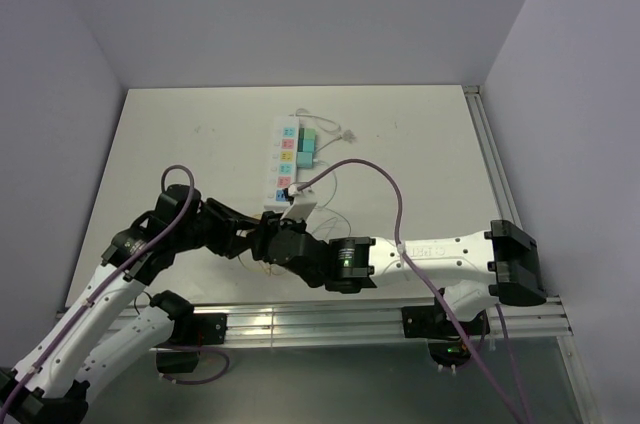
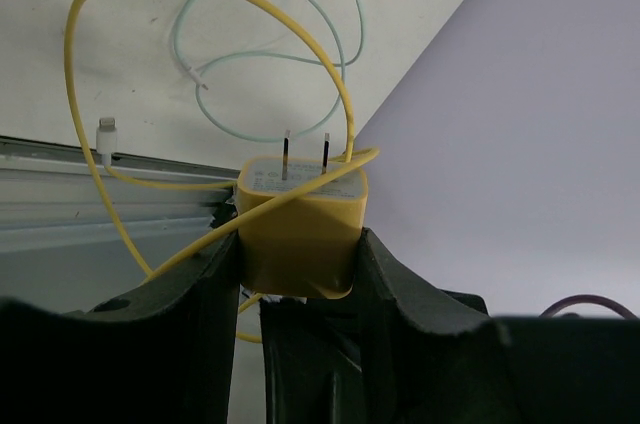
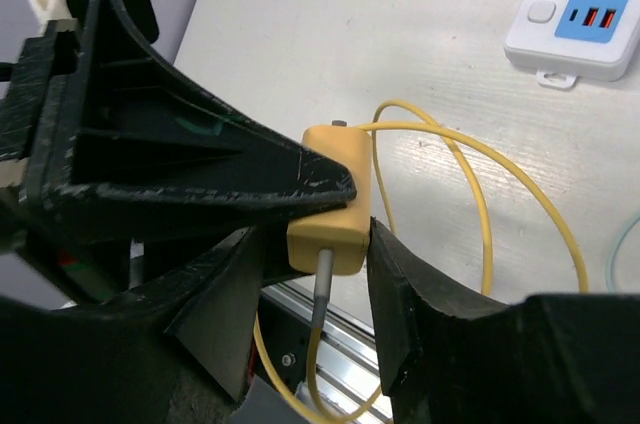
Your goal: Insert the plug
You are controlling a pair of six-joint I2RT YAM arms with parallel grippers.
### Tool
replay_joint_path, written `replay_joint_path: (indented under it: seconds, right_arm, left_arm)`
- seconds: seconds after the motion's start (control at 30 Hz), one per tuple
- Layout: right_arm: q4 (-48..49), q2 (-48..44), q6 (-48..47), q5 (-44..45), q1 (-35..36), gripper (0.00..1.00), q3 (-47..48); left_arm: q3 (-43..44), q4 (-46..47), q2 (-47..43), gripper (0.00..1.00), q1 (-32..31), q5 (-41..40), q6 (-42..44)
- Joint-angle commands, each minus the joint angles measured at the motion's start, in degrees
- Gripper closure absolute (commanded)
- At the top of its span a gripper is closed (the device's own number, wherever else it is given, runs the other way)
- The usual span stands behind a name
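Observation:
The yellow plug is held up off the table, its two prongs pointing away in the left wrist view. My left gripper is shut on its sides. My right gripper meets it from the opposite end, where the cable leaves the plug. One right pad presses a side face and the other finger sits close against the far side in shadow. A left finger lies over the plug's top. Both grippers meet just below the white power strip. The strip's near end shows a blue USB panel.
The plug's yellow cable loops over the table. A thin teal cable lies nearby. Teal plugs occupy the strip's right side. An aluminium rail runs along the near table edge. Walls enclose the table.

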Motion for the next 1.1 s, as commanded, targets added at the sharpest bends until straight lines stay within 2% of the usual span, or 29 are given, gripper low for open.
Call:
replay_joint_path:
  seconds: [0.0,0.1,0.17,0.3,0.33,0.43,0.47,0.57,0.6,0.63,0.67,0.77,0.97,1.07]
  right_arm:
    - [1.4,0.8,1.3,1.0,-0.6,0.49,2.5]
    - [1.3,1.6,1.6,1.2,-0.7,0.52,2.2]
    - [0.6,1.8,1.9,1.6,-0.8,0.61,2.6]
    - [-0.8,1.9,2.9,1.9,-1.5,0.69,2.5]
    - [-0.7,1.7,3.1,2.0,-1.7,0.79,2.2]
    - [0.0,0.7,3.5,1.5,-2.1,1.0,0.6]
    - [-0.2,0.3,3.5,1.6,-2.2,1.0,-0.1]
    - [-0.5,-1.2,4.2,1.7,-2.2,1.0,-2.0]
    - [-1.0,-2.1,4.9,1.8,-2.2,1.0,-2.6]
    - [-1.2,-2.8,5.2,1.9,-2.2,1.0,-3.2]
    - [-1.3,-3.5,5.5,1.8,-2.2,1.0,-4.6]
    - [-1.0,-6.8,5.9,1.6,-2.2,1.0,-7.6]
    - [-1.2,-12.8,4.7,0.5,-2.2,1.0,-10.7]
    - [-0.1,-15.2,3.8,-0.6,-2.1,1.0,-12.2]
  left_arm:
    - [1.0,0.2,-1.3,1.0,-0.3,1.5,-0.6]
    - [1.0,0.7,-1.3,1.0,-0.3,2.1,-0.6]
    - [0.9,1.0,-1.1,1.0,-0.2,2.7,-0.5]
    - [0.7,1.4,-1.1,1.0,-0.3,3.7,-0.2]
    - [0.5,1.7,-1.2,1.0,-0.2,4.0,0.0]
    - [-0.1,2.9,-1.6,0.98,-0.3,4.2,0.8]
    - [-0.4,4.3,-1.8,0.93,-0.2,4.4,1.6]
    - [-1.6,6.9,-2.4,0.69,-0.2,5.2,4.5]
    - [-1.7,7.8,-2.5,0.53,-0.2,5.3,5.4]
    - [-1.7,8.1,-2.8,0.47,-0.3,5.3,6.5]
    - [-1.3,8.0,-3.2,0.37,-0.3,4.3,8.5]
    - [0.4,5.8,-4.8,0.23,-0.2,1.0,12.8]
    - [-0.3,9.9,-10.5,0.2,-0.3,-0.6,22.9]
    - [-2.7,13.6,-13.2,0.19,-0.3,2.0,27.4]
